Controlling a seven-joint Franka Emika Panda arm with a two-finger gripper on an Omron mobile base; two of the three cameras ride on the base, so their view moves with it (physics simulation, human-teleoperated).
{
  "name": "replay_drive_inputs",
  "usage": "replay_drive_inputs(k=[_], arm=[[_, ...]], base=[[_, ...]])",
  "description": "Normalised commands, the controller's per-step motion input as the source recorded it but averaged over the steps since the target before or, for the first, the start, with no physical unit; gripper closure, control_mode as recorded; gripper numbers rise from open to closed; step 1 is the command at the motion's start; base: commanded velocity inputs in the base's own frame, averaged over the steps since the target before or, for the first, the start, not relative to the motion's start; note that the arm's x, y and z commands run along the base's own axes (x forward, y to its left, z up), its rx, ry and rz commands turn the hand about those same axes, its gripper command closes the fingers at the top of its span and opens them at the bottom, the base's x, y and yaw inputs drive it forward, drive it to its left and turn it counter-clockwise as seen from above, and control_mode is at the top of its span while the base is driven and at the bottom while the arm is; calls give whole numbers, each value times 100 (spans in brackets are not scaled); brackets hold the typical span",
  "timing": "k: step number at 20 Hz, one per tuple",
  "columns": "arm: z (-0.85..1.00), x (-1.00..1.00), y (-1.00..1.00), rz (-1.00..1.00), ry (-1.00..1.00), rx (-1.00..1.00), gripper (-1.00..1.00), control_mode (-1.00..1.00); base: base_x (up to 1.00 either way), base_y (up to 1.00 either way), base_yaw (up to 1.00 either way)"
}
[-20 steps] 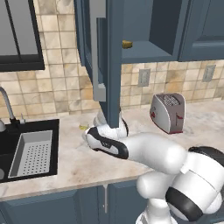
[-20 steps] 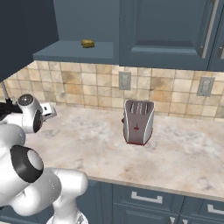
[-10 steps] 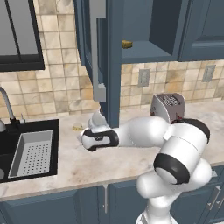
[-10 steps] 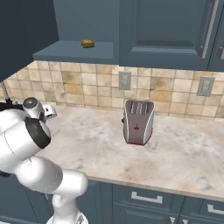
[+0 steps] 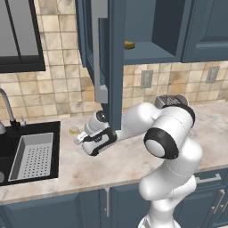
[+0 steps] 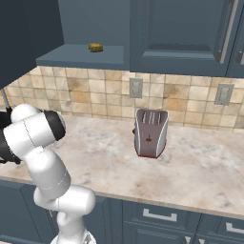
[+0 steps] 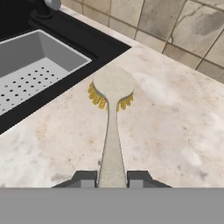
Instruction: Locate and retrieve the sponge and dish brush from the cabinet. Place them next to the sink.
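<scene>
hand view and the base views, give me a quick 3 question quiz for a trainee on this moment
1. True or false: the gripper is shut on the brush.
2. Where is the sponge? A) cabinet shelf B) in the sink C) on the toaster
3. Which end of the brush points toward the sink?

Key: 1 true. 2 A. 3 the bristle head.

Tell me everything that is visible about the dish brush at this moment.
The dish brush has a slim, pale, plastic-looking handle, a round cream head and short yellow bristles under it. The shut pincer holds the handle's end between its dark fingertips. The head is at the counter beside the sink.
</scene>
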Motion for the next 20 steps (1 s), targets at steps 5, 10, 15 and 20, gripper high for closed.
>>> replay_drive_inputs(k=[5, 10, 15, 20], arm=[[-15, 27, 31, 0, 0, 0, 100, -100], [-16, 19, 33, 0, 0, 0, -100, -100], [-13, 10, 23, 0, 0, 0, -100, -100], [-4, 3, 9, 0, 1, 0, -100, -100]], base=[[0, 0, 0], [0, 0, 0], [0, 0, 0], [0, 0, 0]])
